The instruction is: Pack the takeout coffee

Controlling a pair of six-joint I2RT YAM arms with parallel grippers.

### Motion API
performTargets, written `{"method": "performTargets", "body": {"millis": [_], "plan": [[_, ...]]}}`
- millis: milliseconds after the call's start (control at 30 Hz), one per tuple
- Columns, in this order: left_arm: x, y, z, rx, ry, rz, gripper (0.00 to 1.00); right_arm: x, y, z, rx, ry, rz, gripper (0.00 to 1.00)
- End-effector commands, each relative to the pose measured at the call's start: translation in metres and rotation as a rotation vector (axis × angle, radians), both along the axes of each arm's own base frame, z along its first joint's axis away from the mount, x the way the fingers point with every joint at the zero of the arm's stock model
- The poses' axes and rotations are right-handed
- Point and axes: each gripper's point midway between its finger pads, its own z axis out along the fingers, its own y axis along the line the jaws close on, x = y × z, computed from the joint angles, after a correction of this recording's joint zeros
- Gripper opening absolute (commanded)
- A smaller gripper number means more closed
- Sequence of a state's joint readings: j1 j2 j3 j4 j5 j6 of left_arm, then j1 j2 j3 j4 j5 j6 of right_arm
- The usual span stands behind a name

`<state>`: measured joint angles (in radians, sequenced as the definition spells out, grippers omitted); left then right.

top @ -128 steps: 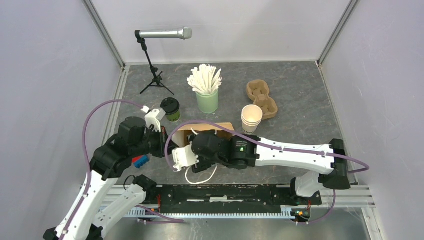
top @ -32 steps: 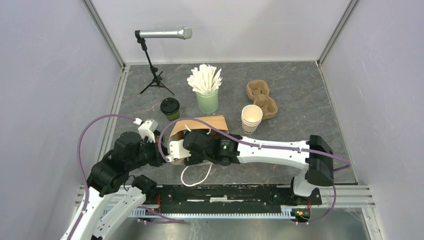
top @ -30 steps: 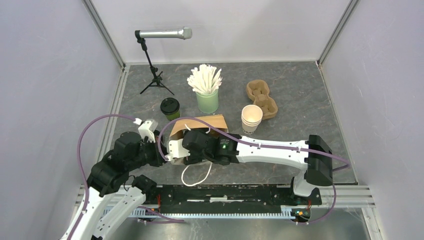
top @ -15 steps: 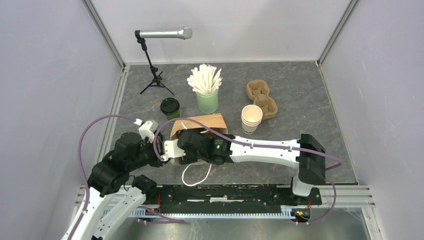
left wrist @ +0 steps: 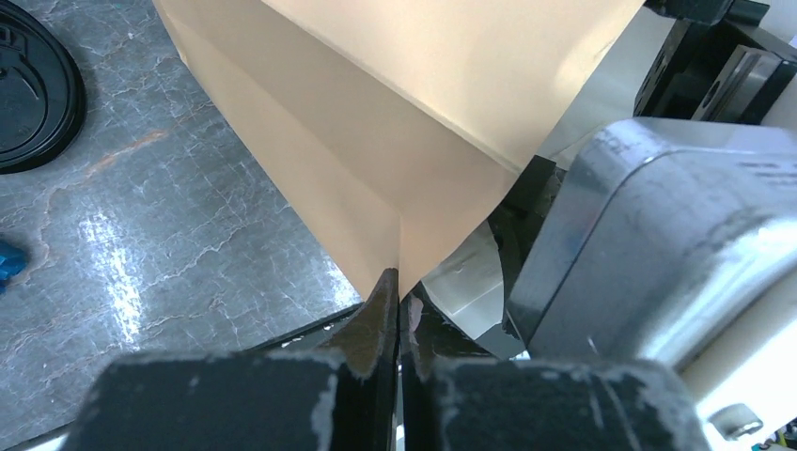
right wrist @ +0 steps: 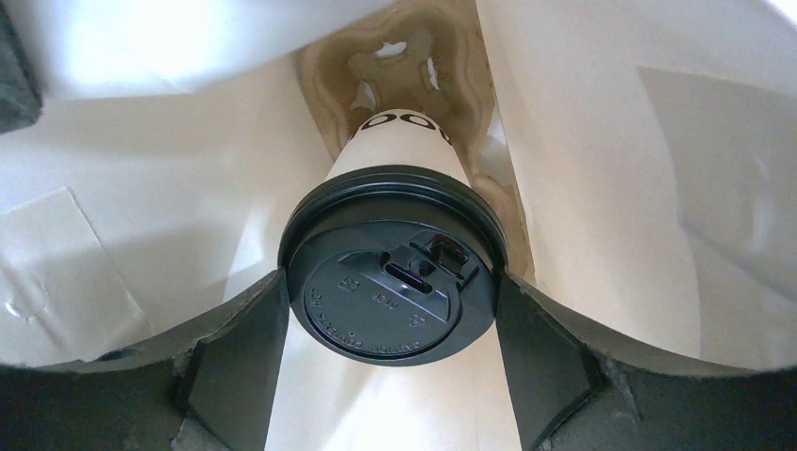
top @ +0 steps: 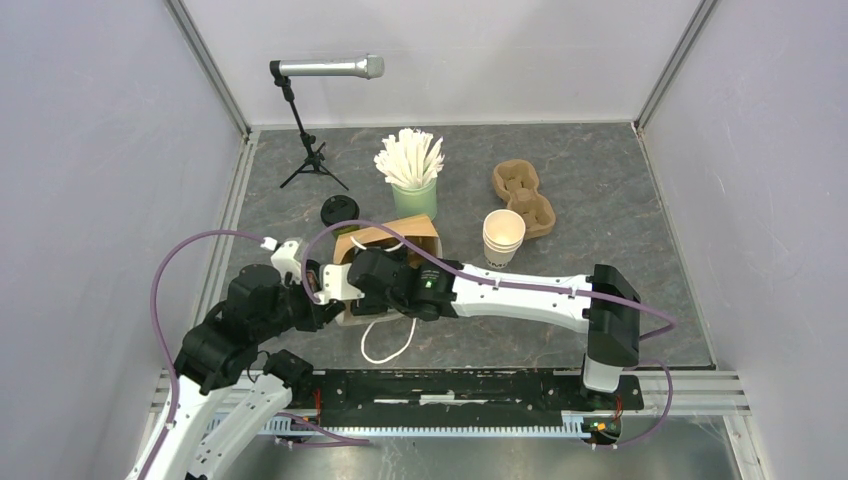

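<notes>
**A:** What has the left hand (left wrist: 397, 291) got?

**B:** It is pinched flat on a corner fold of the brown paper bag (left wrist: 376, 141), and grips nothing else.

**A:** And the green coffee?

**B:** The olive-green cup (top: 340, 212) stands on the tabletop (top: 600, 180) just beyond the bag's left side. It is nearer the left arm and apart from both hands.

**A:** The right side?

**B:** The right hand (right wrist: 390, 315) is inside the bag. It is spread wide, with a finger against each side of the white cup (right wrist: 399, 150) at its black lid. I judge that it is gripping the cup.

**A:** Which way does the cup lie from it?

**B:** Straight ahead. The cup's long axis runs directly away from the hand, lid nearest and base toward the pulp carrier (right wrist: 395, 56) at the bag's far end. I cannot tell whether the base sits in a well, because the cup itself hides it. The next move is probably a short push along that line and then letting go.
</notes>
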<state>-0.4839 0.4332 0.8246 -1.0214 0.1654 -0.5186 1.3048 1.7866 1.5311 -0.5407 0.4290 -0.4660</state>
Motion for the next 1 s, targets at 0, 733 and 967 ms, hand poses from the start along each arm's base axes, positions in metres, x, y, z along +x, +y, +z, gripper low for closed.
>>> {"method": "performTargets", "body": {"millis": [0, 733, 967], "plan": [[-0.01, -0.015, 0.006, -0.077, 0.032, -0.059, 0.02, 0.02, 0.018, 0.02, 0.136, -0.028, -0.115, 0.67], [0.007, 0.016, 0.028, 0.037, 0.066, 0.157, 0.48, 0.02, -0.006, 0.011, 0.153, -0.009, -0.146, 0.66], [0.025, 0.011, 0.029, 0.062, 0.042, 0.152, 0.51, 0.018, -0.015, 0.012, 0.157, -0.012, -0.157, 0.66]]}}
